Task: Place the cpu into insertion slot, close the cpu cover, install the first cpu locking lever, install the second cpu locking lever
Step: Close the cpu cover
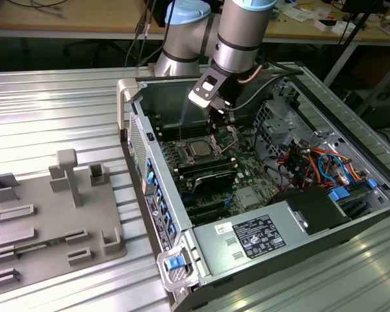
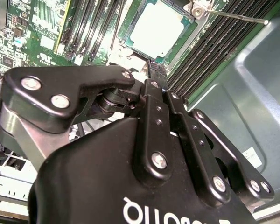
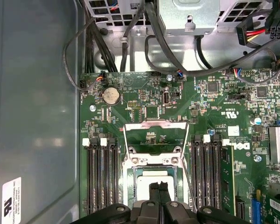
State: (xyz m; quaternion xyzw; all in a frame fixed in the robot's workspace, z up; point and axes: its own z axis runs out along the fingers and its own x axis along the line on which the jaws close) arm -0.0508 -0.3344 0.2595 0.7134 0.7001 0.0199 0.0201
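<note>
Gripper [image 3: 159, 187] fingers look pressed together, gripping nothing, I think; cpu [image 3: 146, 179] sits in its socket right beneath the tips, cpu cover [image 3: 151, 124] flipped open just beyond.

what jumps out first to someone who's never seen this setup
The robot arm reaches down into the open computer case in the middle of the exterior view. In the first wrist view its gripper, shut, hangs right over the cpu lying in its socket, with the cpu cover swung open. A grey fixture tray sits at the exterior view's left.
</note>
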